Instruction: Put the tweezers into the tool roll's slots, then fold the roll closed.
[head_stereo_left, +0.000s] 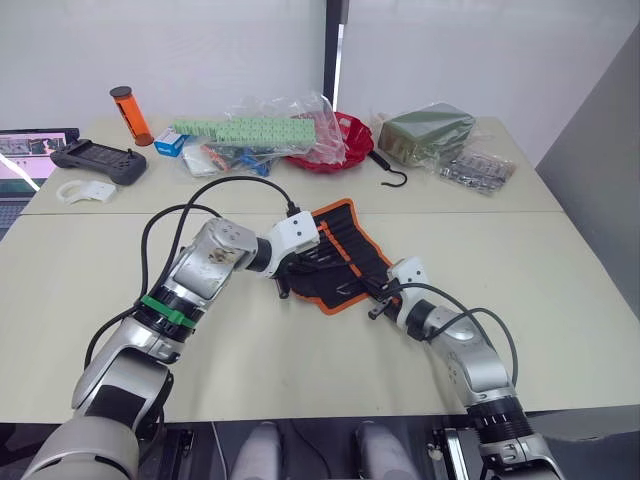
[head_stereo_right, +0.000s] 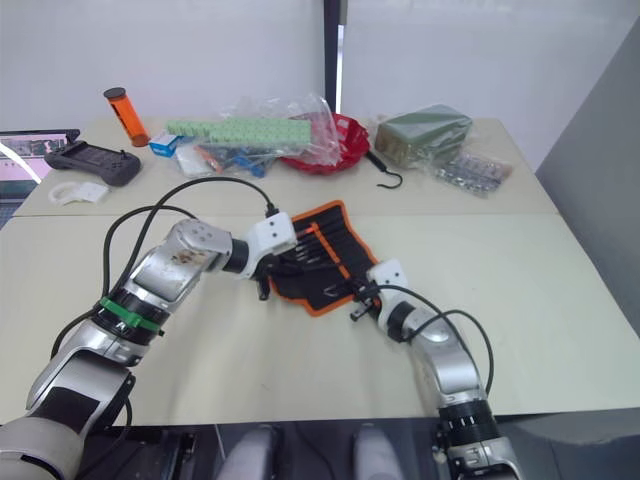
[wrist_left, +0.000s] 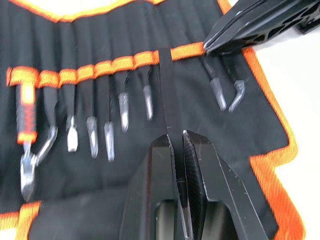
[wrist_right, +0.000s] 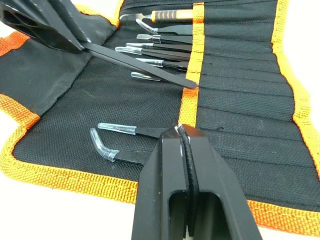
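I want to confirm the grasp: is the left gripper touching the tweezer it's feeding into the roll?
Touching. In the left wrist view the left gripper is closed on the black tweezer, whose tip reaches the orange strip of the tool roll.

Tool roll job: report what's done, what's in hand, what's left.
Done: most tweezers already sit in the slots of the open tool roll.
In hand: the left claw is shut on one black tweezer, tip at the orange band. The right claw rests shut on the fabric.
Left: seat that tweezer, then fold the roll.
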